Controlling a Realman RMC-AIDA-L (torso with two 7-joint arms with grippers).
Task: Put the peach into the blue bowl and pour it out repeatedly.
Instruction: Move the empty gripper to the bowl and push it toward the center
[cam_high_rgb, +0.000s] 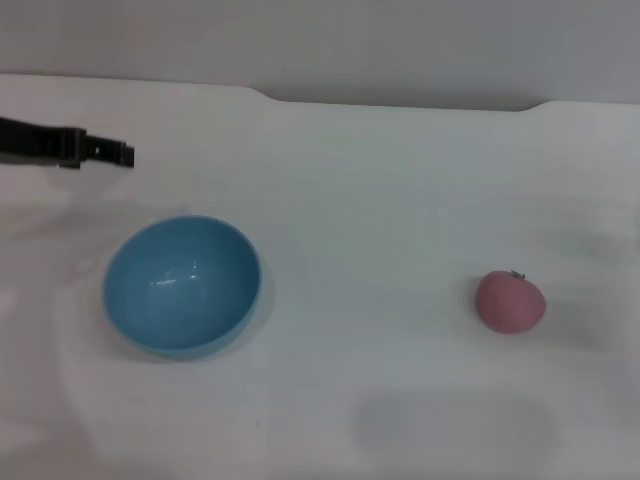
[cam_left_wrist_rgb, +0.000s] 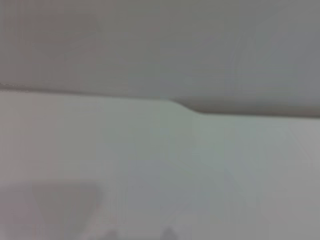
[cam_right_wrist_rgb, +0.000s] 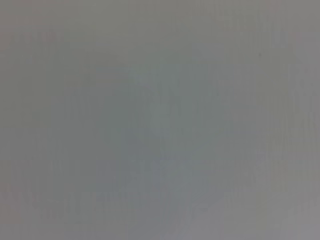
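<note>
The blue bowl (cam_high_rgb: 182, 285) stands upright and empty on the white table, left of centre in the head view. Far to its right, the pink peach (cam_high_rgb: 510, 301) rests on the table by itself, its small green stem nub pointing up. My left gripper (cam_high_rgb: 122, 154) is a dark shape reaching in from the left edge, behind the bowl and well apart from it. It holds nothing that I can see. My right gripper is out of sight in every view, and the right wrist view shows only a plain grey surface.
The white table (cam_high_rgb: 380, 200) ends at a back edge with a stepped notch (cam_high_rgb: 262, 96), also seen as the table's back edge (cam_left_wrist_rgb: 190, 107) in the left wrist view. A grey wall lies behind. A faint shadow (cam_high_rgb: 450, 420) falls on the table's front.
</note>
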